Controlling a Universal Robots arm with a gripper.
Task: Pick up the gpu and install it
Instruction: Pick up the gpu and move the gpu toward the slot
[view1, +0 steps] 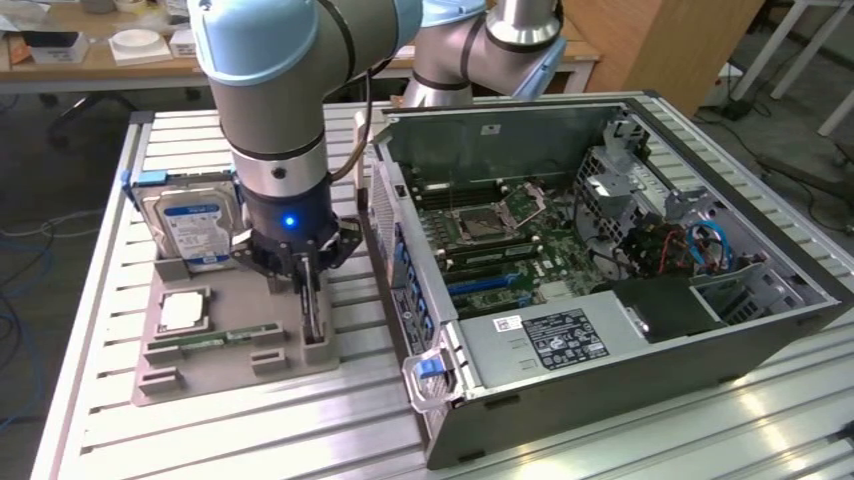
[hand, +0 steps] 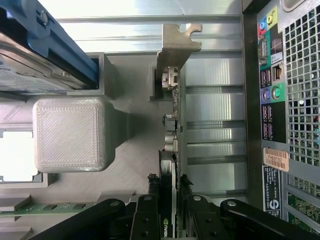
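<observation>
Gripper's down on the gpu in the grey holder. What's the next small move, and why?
Probably a short, straight lift. The gripper looks shut on both faces of the gpu, which stands on edge in a slot of the grey holder; pulling straight up should free it without scraping the slot walls.

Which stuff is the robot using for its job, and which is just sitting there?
For the job: gpu, gripper clamping it, open computer case.
Just lying about: hard drive, memory stick, square chip.
</observation>
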